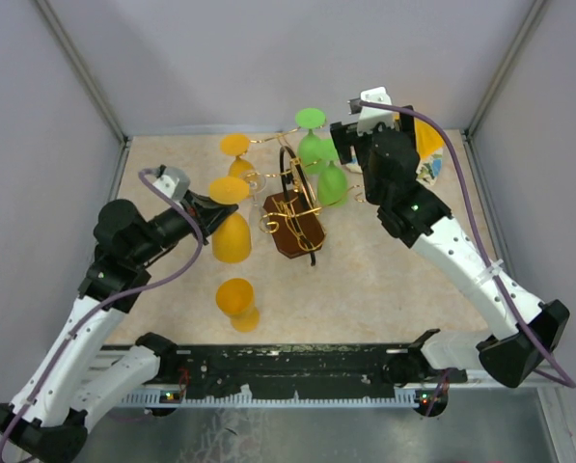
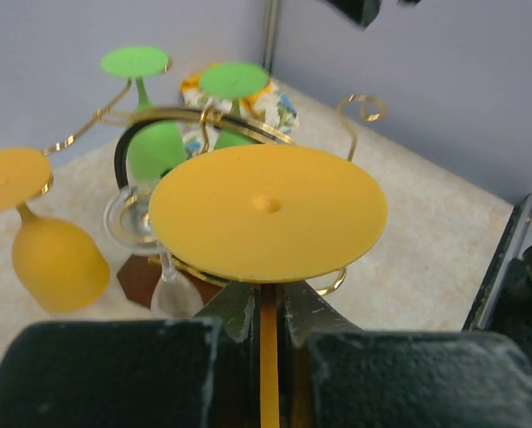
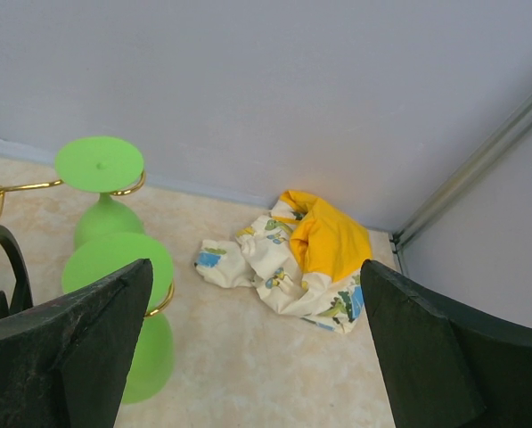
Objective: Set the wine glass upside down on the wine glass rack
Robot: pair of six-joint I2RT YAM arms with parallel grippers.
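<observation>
While the rack (image 1: 300,232) holds green glasses (image 1: 332,183), left pincer (image 2: 267,314) clamps a wine glass (image 2: 266,209).

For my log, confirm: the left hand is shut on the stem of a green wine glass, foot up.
Wrong colour: the wine glass is orange, not green. The left hand is shut on its stem, foot up, as the left wrist view shows.

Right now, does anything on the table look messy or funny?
Yes. A crumpled cloth, yellow and patterned, lies bunched up in the far right corner by the wall. One yellow glass also sits alone on the table near the arms, off the rack.
</observation>
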